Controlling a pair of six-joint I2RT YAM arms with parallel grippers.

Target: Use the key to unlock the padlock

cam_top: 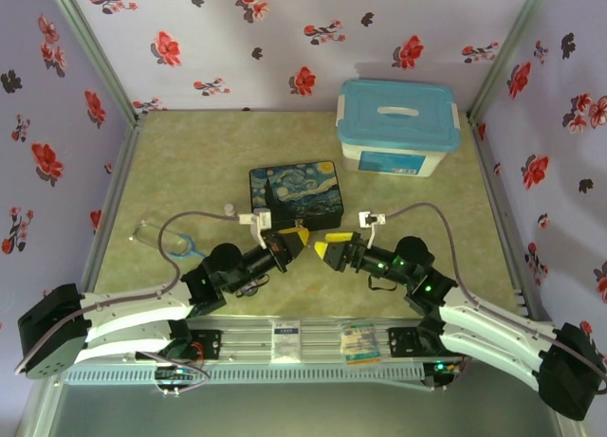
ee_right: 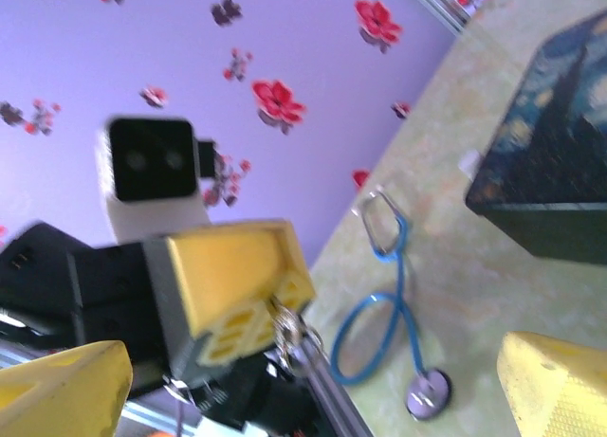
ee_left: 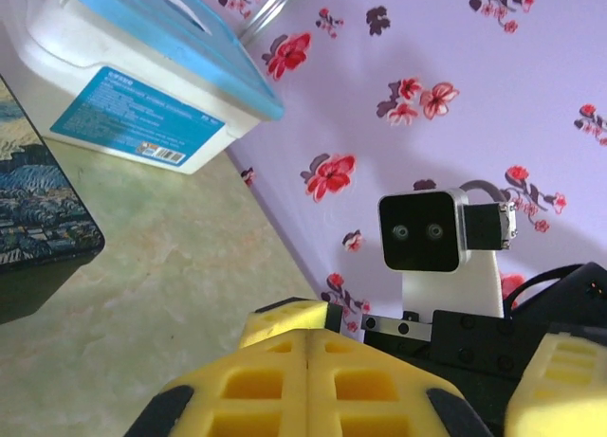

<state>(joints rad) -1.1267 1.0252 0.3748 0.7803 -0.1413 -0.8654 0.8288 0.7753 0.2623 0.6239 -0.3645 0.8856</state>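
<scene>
Nearest: left gripper [ee_right: 266, 300], clenched on a small metal piece [ee_right: 290, 335] dangling from its tips; I cannot tell whether it is padlock or key. Facing it: right gripper [cam_top: 322, 248], released, fingers wide. Beyond: stethoscope [cam_top: 163, 242], tin [cam_top: 296, 192], box [cam_top: 398, 124]

High rear overhead looking down, wrist views low, facing each other

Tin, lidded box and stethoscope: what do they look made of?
Tin: probably thin painted metal, judging by the glossy printed night-sky picture and crisp edges. Box: plastic, with matte white walls and a blue moulded lid with a handle. Stethoscope: blue rubbery-looking tubing lying in soft loops, with a shiny metal-looking disc.
</scene>
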